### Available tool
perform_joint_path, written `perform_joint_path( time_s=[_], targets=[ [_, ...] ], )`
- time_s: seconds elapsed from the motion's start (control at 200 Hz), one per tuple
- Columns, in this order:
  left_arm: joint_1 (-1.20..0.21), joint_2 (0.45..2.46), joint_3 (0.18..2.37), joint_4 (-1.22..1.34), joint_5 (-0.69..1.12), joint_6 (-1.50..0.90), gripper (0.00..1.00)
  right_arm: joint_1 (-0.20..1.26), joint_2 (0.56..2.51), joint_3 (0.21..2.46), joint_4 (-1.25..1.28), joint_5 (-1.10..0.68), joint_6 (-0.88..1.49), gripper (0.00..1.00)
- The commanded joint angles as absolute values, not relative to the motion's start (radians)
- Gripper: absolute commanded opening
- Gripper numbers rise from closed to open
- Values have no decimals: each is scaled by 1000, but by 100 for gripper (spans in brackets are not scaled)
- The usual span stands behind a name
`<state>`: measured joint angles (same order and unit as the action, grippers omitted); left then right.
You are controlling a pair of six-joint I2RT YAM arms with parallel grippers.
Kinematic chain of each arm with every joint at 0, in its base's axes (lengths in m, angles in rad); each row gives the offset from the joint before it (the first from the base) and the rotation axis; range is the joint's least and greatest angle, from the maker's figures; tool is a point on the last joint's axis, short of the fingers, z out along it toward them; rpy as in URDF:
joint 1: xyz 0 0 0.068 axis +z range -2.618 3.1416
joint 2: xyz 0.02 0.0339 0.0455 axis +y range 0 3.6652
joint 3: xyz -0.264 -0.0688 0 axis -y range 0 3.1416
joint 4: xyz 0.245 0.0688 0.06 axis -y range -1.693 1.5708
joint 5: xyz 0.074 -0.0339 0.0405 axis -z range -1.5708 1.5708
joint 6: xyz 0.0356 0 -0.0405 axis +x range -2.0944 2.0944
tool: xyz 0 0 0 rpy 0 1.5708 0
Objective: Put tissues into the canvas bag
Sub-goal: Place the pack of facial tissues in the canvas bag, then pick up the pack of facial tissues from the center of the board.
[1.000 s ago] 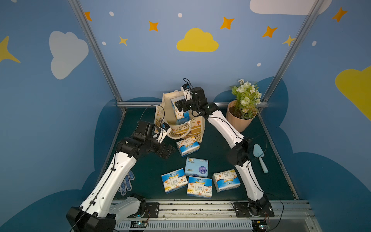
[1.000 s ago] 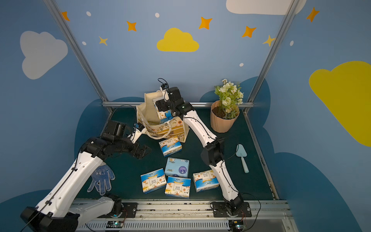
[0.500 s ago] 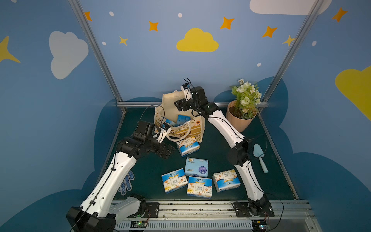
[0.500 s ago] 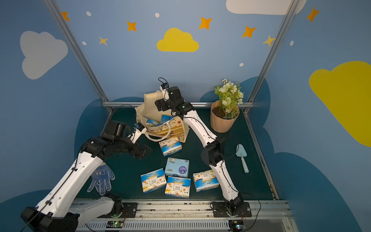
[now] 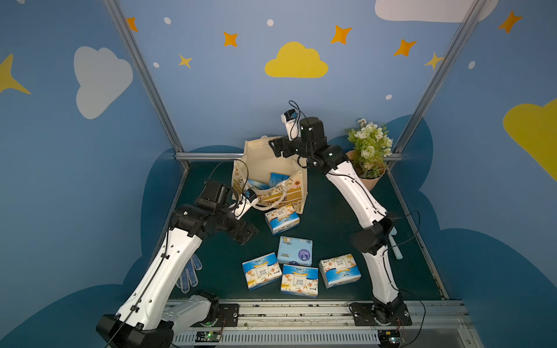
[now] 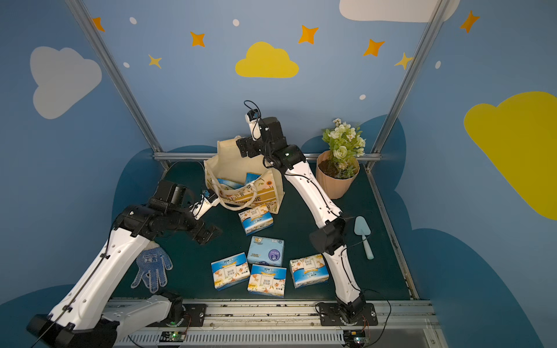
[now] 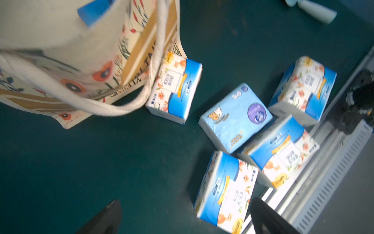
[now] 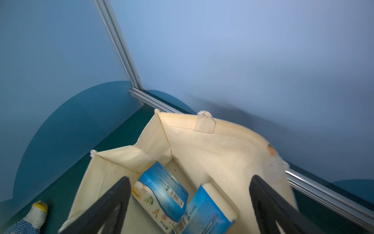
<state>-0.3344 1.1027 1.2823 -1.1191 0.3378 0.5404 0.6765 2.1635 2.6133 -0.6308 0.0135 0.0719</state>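
Tissue packs: two lie inside the canvas bag at the back of the green mat; five more sit on the mat in front, one just beside the bag. The right gripper hovers over the bag's mouth, jaws spread wide, empty. The left gripper hangs over the mat, likewise wide and empty.

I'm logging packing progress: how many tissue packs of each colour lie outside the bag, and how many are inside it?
Blue-and-white floral packs outside the bag: 4
Pale blue pack outside: 1
Packs inside the bag: 2
Total: 7
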Motion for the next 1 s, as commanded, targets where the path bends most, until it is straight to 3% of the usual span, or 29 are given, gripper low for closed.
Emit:
perform_joint_path(
  time_s=[0.0, 0.145, 0.335, 0.536, 0.786, 0.996],
  targets=[
    [-384, 1068, 1270, -1314, 296, 714, 100, 675, 1999, 2584, -733, 94, 67, 94],
    [-491, 1087, 1198, -1336, 231, 676, 100, 672, 1796, 2376, -824, 149, 123, 94],
    [-648, 1150, 1082, -1239, 102, 605, 100, 668, 1447, 1845, -811, 241, 232, 94],
    [-753, 1194, 1049, -1138, 99, 525, 100, 640, 1105, 1409, -854, 307, 357, 94],
    [-858, 1296, 1028, -1070, 92, 430, 100, 567, 814, 1208, -959, 321, 459, 95],
    [-909, 1397, 1018, -1015, 73, 369, 100, 545, 723, 1127, -1017, 302, 493, 95]
  ],
)
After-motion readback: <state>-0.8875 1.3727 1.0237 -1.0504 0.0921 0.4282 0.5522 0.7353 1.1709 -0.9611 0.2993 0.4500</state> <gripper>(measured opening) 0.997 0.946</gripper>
